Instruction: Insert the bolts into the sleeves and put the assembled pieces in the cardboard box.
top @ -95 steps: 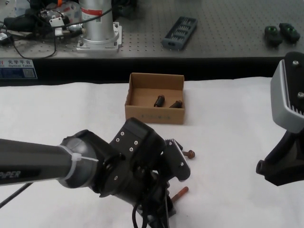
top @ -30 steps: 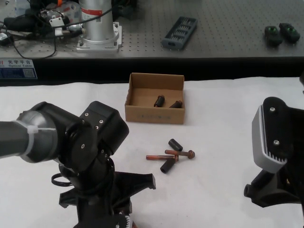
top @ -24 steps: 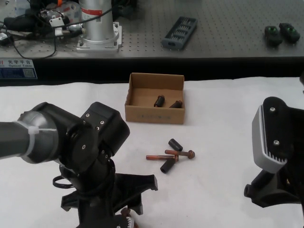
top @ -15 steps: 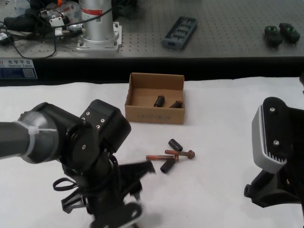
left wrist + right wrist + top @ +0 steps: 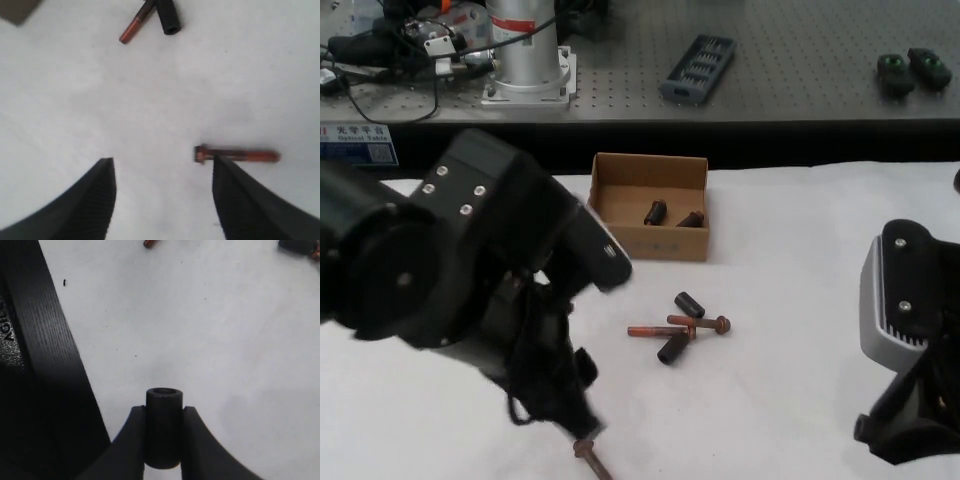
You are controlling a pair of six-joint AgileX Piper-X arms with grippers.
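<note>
Swung upward since earlier, the left gripper hangs released above a bolt lying on the bench, while the right gripper clenches a sleeve, open end outward, likely awaiting insertion.

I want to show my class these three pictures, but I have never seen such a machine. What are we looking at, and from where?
Two robot arms work over a white cloth. The high view looks over both from behind; each wrist view looks past one arm's own two fingers. The left gripper is open near a loose bolt. The right gripper pinches a black sleeve. More bolts and sleeves lie mid-cloth, and the cardboard box holds two dark pieces.
</note>
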